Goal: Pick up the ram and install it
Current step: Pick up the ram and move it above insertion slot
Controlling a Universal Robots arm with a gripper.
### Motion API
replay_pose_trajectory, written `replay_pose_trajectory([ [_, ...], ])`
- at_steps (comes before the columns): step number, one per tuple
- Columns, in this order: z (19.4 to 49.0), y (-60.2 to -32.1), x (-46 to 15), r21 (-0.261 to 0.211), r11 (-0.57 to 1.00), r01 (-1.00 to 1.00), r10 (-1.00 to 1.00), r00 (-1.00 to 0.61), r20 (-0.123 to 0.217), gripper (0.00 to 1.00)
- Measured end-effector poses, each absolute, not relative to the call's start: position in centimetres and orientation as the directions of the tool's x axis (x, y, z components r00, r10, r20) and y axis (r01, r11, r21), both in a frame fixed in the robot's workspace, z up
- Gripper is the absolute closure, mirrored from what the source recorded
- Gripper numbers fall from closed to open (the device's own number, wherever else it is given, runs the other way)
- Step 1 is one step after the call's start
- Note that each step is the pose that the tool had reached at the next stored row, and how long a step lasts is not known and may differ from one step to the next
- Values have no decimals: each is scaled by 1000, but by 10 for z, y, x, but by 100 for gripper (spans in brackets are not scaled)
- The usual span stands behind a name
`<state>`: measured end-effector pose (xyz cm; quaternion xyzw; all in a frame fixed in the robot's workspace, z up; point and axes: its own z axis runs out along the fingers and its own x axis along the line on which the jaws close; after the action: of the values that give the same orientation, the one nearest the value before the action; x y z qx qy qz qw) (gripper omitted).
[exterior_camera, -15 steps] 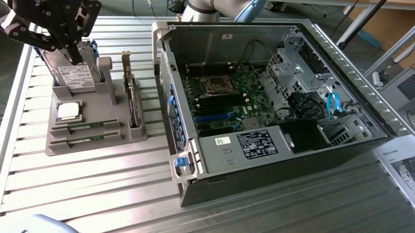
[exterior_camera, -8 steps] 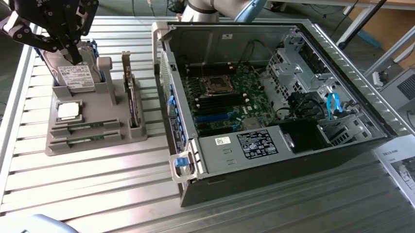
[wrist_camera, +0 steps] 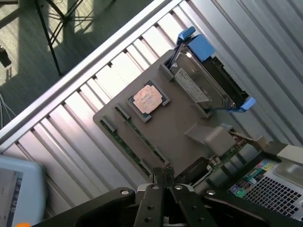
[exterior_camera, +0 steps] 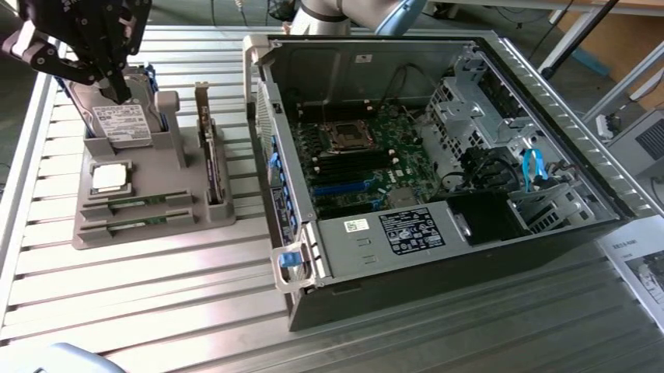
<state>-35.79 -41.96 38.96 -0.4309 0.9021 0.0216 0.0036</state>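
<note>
While the jaws hang clenched, empty, upper left above the holder point(exterior_camera: 171, 151), the ram point(wrist_camera: 127, 147) lies unpicked; grasping it calls for opening them along its edge.

Gripper point(exterior_camera: 117, 93) top cropped at edge; ram point(wrist_camera: 142, 136) chips indistinct.

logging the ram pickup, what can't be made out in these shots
- Exterior view: end effector, upper part cut off by the top edge.
- Exterior view: the ram, sunk in the grey holder; its chips too small to tell.
- Exterior view: the memory slots inside the case, too small to tell if free.
- Wrist view: the expansion card, partly behind the end effector.
</note>
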Motion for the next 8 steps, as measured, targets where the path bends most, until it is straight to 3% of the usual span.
replay_pose_trajectory([
  [8,390,-420,-358,36,526,-850,-849,-527,-25,90],
])
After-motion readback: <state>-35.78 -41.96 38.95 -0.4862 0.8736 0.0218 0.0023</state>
